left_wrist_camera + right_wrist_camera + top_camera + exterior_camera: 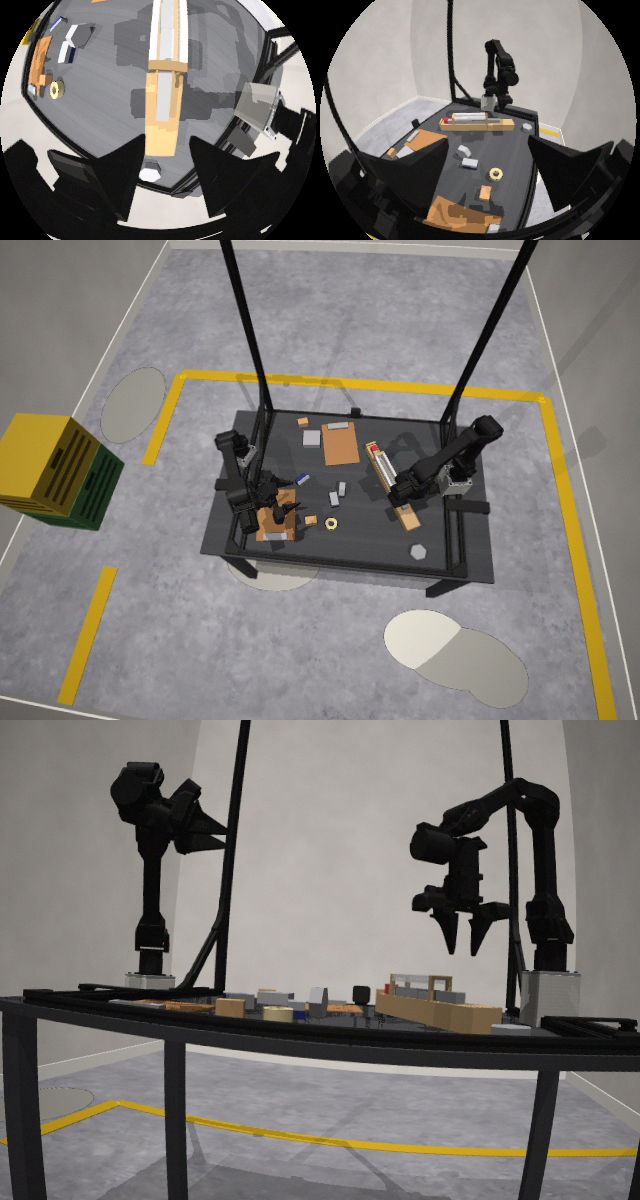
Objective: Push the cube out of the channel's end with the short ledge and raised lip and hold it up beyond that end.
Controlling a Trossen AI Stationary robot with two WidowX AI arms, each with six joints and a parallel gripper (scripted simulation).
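Nearest the table's front edge, we're seeing a pale hexagonal block [418, 551] [510, 1030] [150, 175] [527, 127]. Behind it, our left gripper [399, 494] [462, 955] [168, 139] is hovering above the channel [411, 521] [439, 1011] [161, 145] [465, 127], fingers parted around nothing (our right gripper [295, 493] [226, 838] [489, 141], pointing sideways, is spreading wide, empty). A grey bar [404, 507] [163, 97] [494, 120] is lying inside; the red cube [373, 448] [387, 988] [446, 120] is sitting near the channel's far end.
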